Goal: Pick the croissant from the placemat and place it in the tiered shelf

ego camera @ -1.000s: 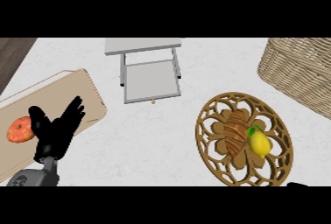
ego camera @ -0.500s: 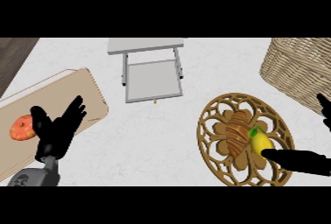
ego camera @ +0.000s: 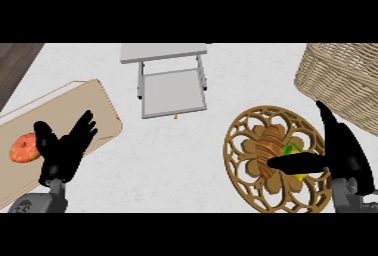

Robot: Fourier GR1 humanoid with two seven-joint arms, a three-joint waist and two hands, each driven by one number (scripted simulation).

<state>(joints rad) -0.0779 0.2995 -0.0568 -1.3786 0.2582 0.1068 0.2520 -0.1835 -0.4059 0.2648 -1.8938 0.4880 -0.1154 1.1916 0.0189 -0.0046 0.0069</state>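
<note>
Pale marbled surface (ego camera: pixel 184 165) filled the view, with a wicker basket (ego camera: pixel 343 80) in the far right corner. A round carved wooden placemat (ego camera: pixel 230 150) lay at the near right and a tan board (ego camera: pixel 66 105) at the left. The grey tiered shelf (ego camera: pixel 171 92) stood at the far middle, well apart from the placemat. The right hand (ego camera: pixel 343 150) hung over the placemat's right side, released, fingers straight and thumb stretched out to the left. The left hand (ego camera: pixel 65 150) was open too, fingers spread over the board. The croissant (ego camera: pixel 267 142) lay at the middle of the placemat, not yet grasped, just beside the thumb. A small yellow-green fruit (ego camera: pixel 294 149) touched its right end, and an orange fruit (ego camera: pixel 24 148) sat on the board. The reach looked best done by bringing the right hand left and down so fingers and thumb bracket the croissant alone, leaving the fruit outside the grasp. No label or writing could be read anywhere.
</note>
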